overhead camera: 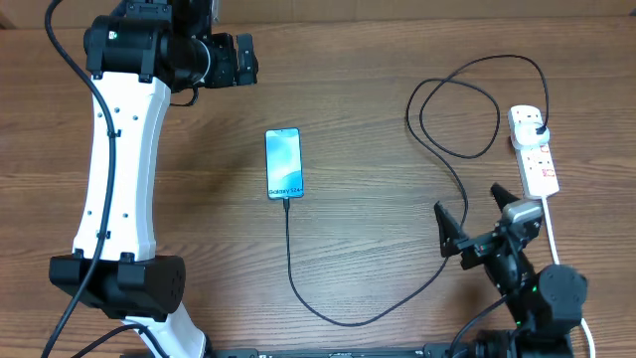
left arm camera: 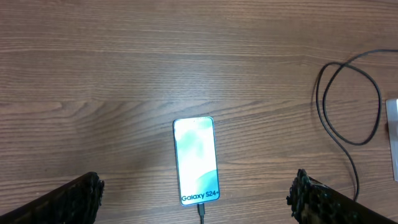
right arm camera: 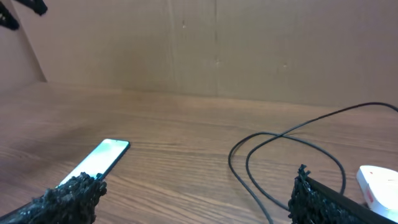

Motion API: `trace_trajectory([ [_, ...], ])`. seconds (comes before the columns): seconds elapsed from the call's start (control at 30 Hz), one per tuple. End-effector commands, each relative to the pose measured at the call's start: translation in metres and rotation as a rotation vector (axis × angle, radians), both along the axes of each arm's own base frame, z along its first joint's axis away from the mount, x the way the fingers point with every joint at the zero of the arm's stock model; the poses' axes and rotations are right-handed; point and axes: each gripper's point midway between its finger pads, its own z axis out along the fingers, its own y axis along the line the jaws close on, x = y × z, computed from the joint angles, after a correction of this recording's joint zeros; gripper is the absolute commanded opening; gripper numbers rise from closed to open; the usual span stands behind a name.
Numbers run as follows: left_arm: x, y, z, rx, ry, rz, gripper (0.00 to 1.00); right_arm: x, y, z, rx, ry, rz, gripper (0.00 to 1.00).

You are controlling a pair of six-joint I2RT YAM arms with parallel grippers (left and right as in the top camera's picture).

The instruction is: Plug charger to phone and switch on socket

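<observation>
The phone (overhead camera: 283,164) lies flat mid-table with its light-blue screen lit. The charger cable (overhead camera: 348,321) has its connector in the phone's near end, curves along the front, then loops up to a white plug (overhead camera: 537,125) seated in the white socket strip (overhead camera: 535,154) at the right. My left gripper (overhead camera: 235,60) is open and empty, held high behind the phone. In the left wrist view the phone (left arm camera: 196,160) lies between the open jaws (left arm camera: 196,190). My right gripper (overhead camera: 475,211) is open and empty, just left of the strip's near end. The right wrist view shows its jaws (right arm camera: 191,186), the phone (right arm camera: 99,158), the cable (right arm camera: 280,142) and the strip (right arm camera: 376,183).
The strip's thick white cord (overhead camera: 550,234) runs toward the front edge past the right arm's base. The left arm's white link (overhead camera: 119,159) spans the table's left side. A brown wall (right arm camera: 217,43) stands at the far side.
</observation>
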Motion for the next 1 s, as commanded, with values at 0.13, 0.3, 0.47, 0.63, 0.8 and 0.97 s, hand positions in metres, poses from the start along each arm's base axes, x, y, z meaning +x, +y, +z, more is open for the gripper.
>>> trace_trajectory([
  [0.13,0.001,-0.003,-0.003,-0.009,0.008,-0.004,1.0,-0.004,0.001,-0.012,-0.01,-0.062,-0.026,1.0],
  [0.3,0.001,-0.003,-0.003,-0.009,0.008,-0.003,0.99,-0.003,0.001,-0.026,-0.01,-0.067,-0.026,1.0],
  [0.47,0.001,-0.003,-0.003,-0.009,0.008,-0.003,1.0,-0.001,0.001,-0.04,-0.01,-0.061,-0.026,1.0],
  [0.63,0.001,-0.003,-0.003,-0.009,0.008,-0.003,1.0,-0.002,0.002,-0.05,-0.011,-0.03,-0.021,1.0],
  [0.8,0.001,-0.003,-0.003,-0.009,0.008,-0.003,1.0,-0.004,0.003,-0.045,-0.008,-0.057,-0.012,1.0],
  [0.97,0.001,-0.003,-0.003,-0.009,0.008,-0.003,1.0,-0.006,0.01,-0.043,-0.005,-0.064,0.031,1.0],
])
